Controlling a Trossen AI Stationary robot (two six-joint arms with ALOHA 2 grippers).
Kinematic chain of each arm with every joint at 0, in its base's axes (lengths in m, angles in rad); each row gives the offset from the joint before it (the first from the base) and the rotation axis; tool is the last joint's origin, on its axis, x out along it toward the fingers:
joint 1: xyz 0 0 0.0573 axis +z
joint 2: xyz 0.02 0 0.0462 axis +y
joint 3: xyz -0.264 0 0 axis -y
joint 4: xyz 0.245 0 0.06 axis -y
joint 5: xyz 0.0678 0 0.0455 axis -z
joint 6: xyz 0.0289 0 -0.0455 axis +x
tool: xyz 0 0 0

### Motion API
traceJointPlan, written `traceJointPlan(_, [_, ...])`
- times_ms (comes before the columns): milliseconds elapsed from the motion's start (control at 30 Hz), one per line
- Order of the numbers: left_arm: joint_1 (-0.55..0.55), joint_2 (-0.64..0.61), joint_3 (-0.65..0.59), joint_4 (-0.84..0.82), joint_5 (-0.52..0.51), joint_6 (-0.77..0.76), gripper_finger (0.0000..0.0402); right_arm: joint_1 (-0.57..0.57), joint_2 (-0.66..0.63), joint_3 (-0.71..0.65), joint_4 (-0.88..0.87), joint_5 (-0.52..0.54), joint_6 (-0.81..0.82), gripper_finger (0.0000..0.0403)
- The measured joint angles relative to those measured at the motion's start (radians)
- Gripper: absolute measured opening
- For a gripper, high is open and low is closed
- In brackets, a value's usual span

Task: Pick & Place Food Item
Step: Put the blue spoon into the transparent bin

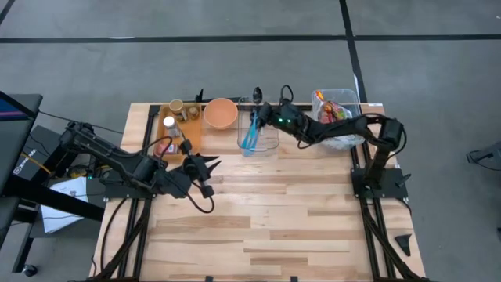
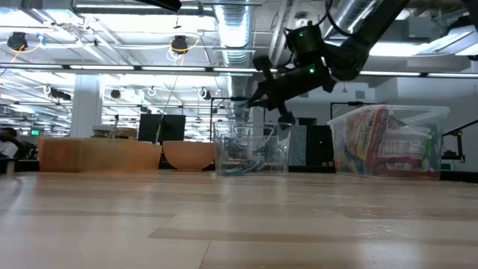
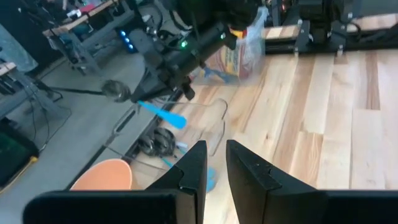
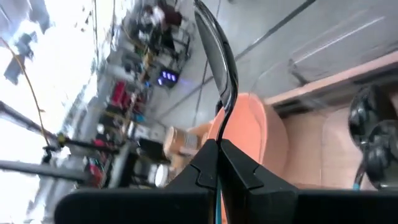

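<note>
I see the right gripper (image 1: 264, 112) pinching a spoon (image 4: 217, 59) above the clear bin (image 1: 258, 133); food packets (image 1: 335, 111) sit in the tub (image 1: 352, 98). The left gripper (image 1: 210, 166) hovers mid-table, fingers nearly together, empty.

Spoon in my right claw (image 4: 217, 163)
My metal spoon (image 4: 217, 56) sticks out over the clear bin (image 1: 259, 135), bowl end outward.

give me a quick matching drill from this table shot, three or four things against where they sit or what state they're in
Things:
1. orange bowl
2. clear container
3. snack bin
4. right gripper

Places or states:
A. holds blue utensils
B. shut on a dark spoon
C. far right corner, full of packets
D. between the cutting board and the clear container

Pairs: 1-D, 2-A, 3-C, 4-B
</note>
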Motion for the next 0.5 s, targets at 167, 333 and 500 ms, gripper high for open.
traceJointPlan(167, [-0.023, 0.001, 0.0, -0.023, -0.018, -0.025, 0.0053, 0.02, -0.021, -0.119, 0.132, 0.112, 0.034, 0.0])
traceJointPlan(333, [-0.038, 0.001, 0.0, -0.008, -0.035, -0.028, 0.0053, 0.041, -0.045, -0.233, 0.293, 0.149, 0.119, 0.0])
traceJointPlan(500, [-0.038, 0.001, 0.0, 0.016, -0.047, -0.026, 0.0053, 0.113, -0.046, -0.251, 0.356, 0.219, 0.091, 0.0])
